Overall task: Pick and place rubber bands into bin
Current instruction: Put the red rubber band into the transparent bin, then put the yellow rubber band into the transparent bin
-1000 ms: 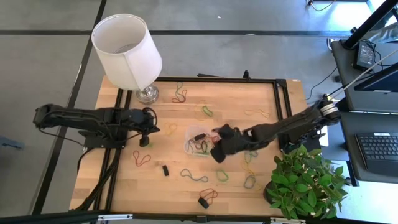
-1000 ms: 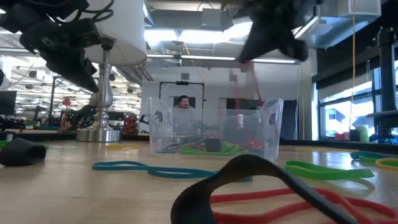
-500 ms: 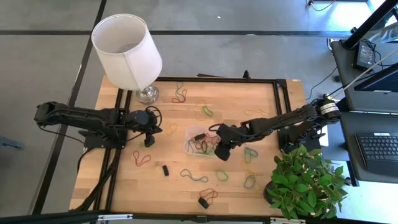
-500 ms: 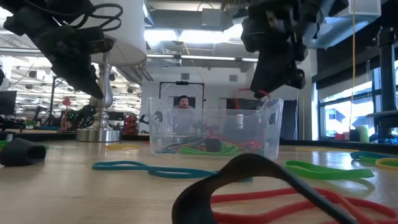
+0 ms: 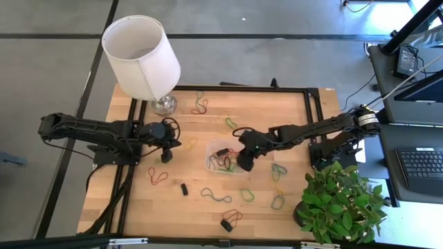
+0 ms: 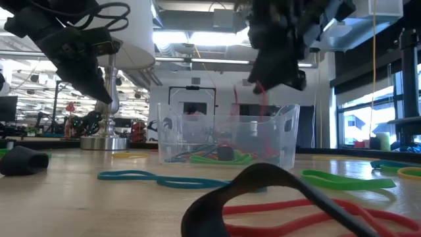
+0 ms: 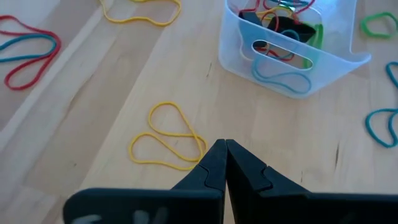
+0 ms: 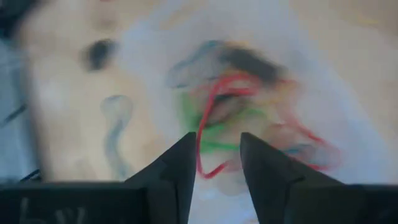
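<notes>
Wooden table: right gripper above bin, jaws parted, red rubber band dangling between; left gripper closed.

A white lampshade on a silver lamp base stands at the wooden table's far left corner. A leafy green plant sits at the near right corner, and a keyboard lies on the desk beyond it.

the clear bin holds red, green, blue and black bands. beside the bin lie a yellow band and a red-and-blue pair, on pale wood. white lampshade.
</notes>
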Tool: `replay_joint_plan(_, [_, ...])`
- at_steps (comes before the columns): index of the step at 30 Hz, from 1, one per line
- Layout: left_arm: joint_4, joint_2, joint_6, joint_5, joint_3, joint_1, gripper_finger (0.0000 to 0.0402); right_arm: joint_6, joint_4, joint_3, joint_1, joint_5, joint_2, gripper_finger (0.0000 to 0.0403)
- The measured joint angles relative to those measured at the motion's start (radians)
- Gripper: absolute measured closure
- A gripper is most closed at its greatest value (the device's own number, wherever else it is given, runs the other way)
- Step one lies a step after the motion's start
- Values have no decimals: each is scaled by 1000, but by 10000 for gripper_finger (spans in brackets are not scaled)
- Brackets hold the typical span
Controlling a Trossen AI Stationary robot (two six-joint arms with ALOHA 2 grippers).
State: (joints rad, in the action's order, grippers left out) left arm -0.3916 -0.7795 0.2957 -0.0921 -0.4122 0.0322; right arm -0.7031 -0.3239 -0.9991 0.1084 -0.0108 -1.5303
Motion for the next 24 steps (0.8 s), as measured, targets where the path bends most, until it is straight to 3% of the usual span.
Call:
replay_joint_plan(1, [0,0,-13,2,0,0,400,18,1,-1,1,0,1,274])
replay_joint_plan(4, [0,0,-44,7,0,0,400,-87,-106,1,3,136,3,279])
replay_joint_plan(8, [0,0,-52,7,0,0,400,-25,-76,1,-2,12,-5,289])
replay_joint_plan(11, [-1,0,-82,7,0,0,400,-101,-106,1,8,51,-5,298])
replay_joint_plan(13, [-1,0,-82,7,0,0,400,-55,-65,1,7,9,-6,305])
replay_joint_plan(17, [-1,0,-82,7,0,0,400,-168,-109,3,15,98,-6,322])
replay_joint_plan(20, [-1,0,-82,7,0,0,400,-80,-46,-2,17,64,-4,333])
replay_joint_plan(24, [-18,0,-60,9,-14,0,400,-92,-102,2,28,71,36,350])
